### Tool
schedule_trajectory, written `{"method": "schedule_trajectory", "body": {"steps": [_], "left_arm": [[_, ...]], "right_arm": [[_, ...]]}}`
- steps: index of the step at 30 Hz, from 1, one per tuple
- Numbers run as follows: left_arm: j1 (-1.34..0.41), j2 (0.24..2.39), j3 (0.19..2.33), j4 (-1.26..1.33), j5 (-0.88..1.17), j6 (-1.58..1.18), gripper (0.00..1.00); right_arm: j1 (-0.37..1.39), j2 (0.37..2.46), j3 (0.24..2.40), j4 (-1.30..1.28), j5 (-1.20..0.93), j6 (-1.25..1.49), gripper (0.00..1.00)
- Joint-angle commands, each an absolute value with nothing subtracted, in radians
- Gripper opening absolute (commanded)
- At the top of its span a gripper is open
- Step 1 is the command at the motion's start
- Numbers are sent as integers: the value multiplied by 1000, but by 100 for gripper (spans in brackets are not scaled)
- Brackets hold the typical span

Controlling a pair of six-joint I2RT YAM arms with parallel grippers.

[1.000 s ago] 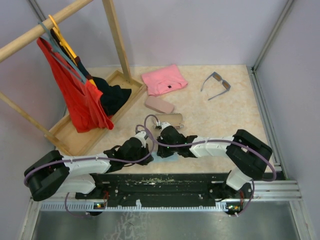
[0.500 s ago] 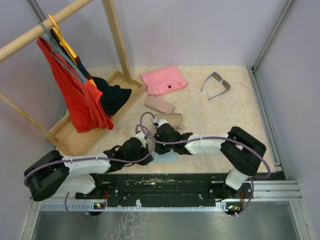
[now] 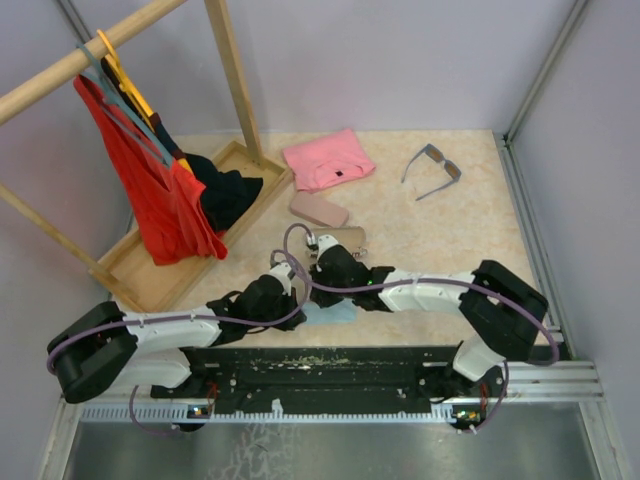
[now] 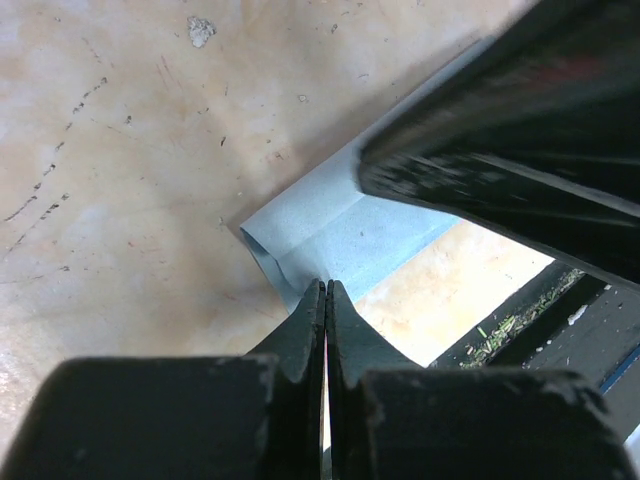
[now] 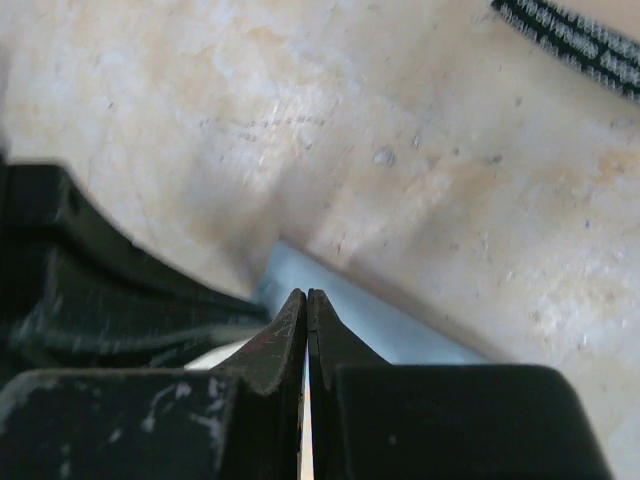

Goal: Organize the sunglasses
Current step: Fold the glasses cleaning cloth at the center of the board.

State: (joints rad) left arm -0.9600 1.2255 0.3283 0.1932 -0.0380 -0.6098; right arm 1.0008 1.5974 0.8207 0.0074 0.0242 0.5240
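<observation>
I am holding my left gripper (image 4: 325, 300) fully closed, fingertips pressed flat together, with their ends meeting the folded edge of the light blue cloth (image 4: 340, 235); I cannot tell whether any fabric is caught between them. I am keeping my right gripper (image 5: 306, 305) closed just as tightly, its tips pointing at the same cloth from the other side, and again a grip on it cannot be confirmed. Both grippers are working low over the table (image 3: 440, 235), close together near the middle of its near edge, with the cloth lying between them. Just beyond them a tan case (image 3: 340, 238) is lying, and a pink case (image 3: 318, 208) past that. The grey-blue sunglasses (image 3: 433, 168) are sitting unfolded near the far right corner, well apart from both grippers. A folded pink garment (image 3: 328, 158) is resting by the far edge, and a wooden tray (image 3: 140, 275) is occupying the left side.
</observation>
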Motion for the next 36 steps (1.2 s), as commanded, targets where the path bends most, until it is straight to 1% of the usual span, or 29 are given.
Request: {"method": "schedule_trajectory", "body": {"steps": [1,4,10,24,36], "left_arm": [[-963,1213,328,173,-52,-611,0],[-963,1219,333,174,-51,-610,0],[-963,1224,337,175,-49,-609,0],[-963,1226,337,174,-48,-608,0],[-963,1219,333,170,-49,-608,0]], "right_arm": [[1025,1456,733,66,-38,512,0],[1027,1442,688,75,-69,539,0],[1031,1485,654,138,-63,577,0],[1029,1592,728,158,-26,583,0],[1030,1637,793,89,56,585,0]]}}
